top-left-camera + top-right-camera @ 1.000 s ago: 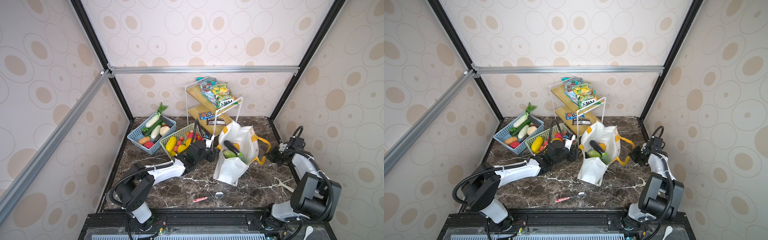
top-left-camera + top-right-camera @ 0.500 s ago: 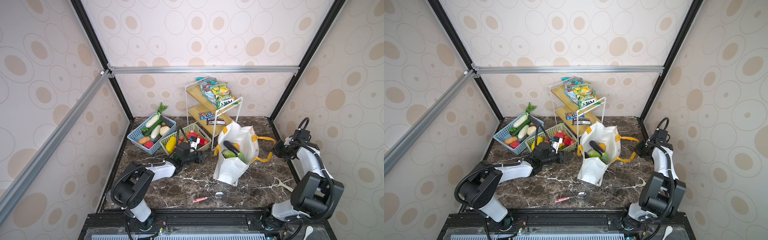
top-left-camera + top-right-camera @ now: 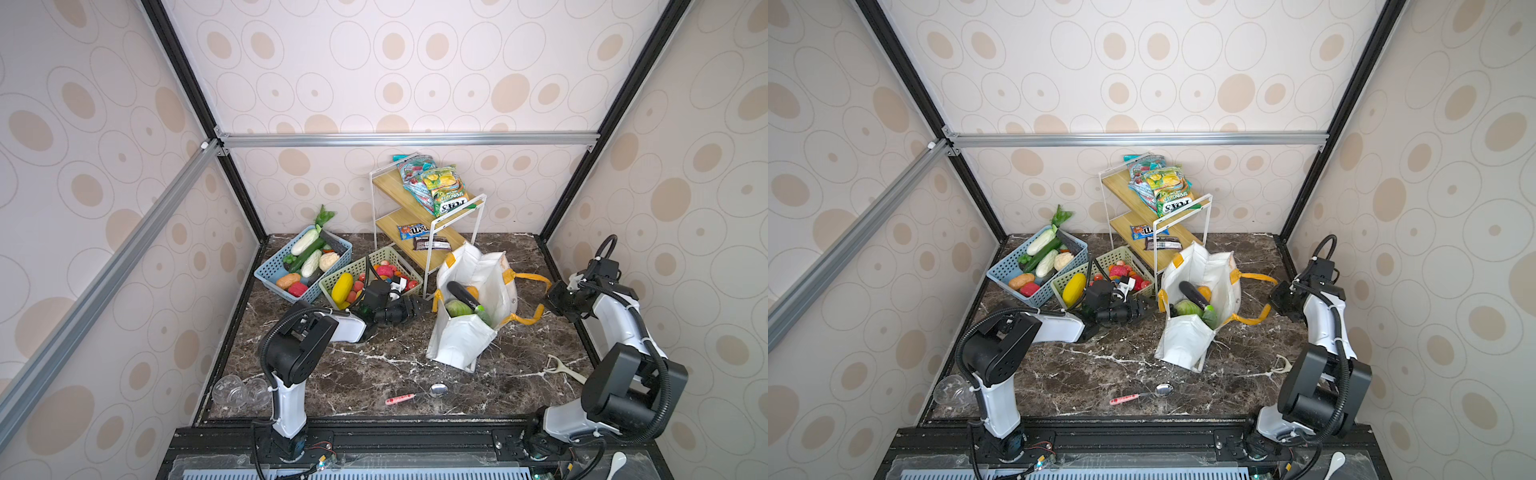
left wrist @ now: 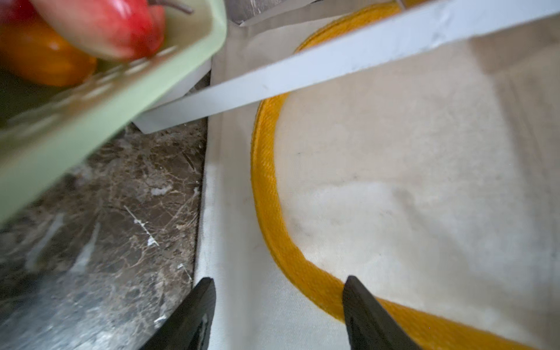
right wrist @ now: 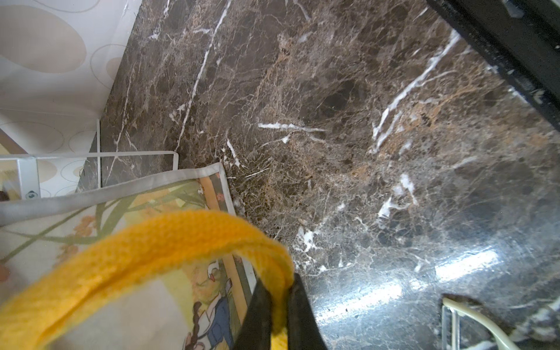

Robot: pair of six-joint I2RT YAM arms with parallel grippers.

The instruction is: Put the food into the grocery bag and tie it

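The white grocery bag [image 3: 461, 345] [image 3: 1183, 340] stands open at mid-table. Food lies inside it: a green cabbage [image 3: 457, 308], a dark eggplant [image 3: 460, 292] and an orange piece [image 3: 472, 291]. My left gripper [image 3: 419, 307] [image 4: 278, 280] is open, low beside the bag's left side; in the left wrist view the bag's yellow handle [image 4: 266, 181] curves across the white fabric between the fingertips. My right gripper [image 3: 555, 297] [image 5: 277, 291] is shut on the other yellow handle [image 5: 151, 242] and holds it stretched out to the right of the bag.
A blue basket [image 3: 270, 276] and a green basket [image 3: 328, 284] of toy produce sit at back left. A white wire rack [image 3: 432, 232] with snack packs stands behind the bag. A spoon [image 3: 415, 395], a peeler [image 3: 561, 368] and clear cups [image 3: 241, 392] lie near the front.
My left gripper drew back toward the green basket, then came forward again to the bag's side and opened wider. The right gripper pulled its handle a little farther right and back.
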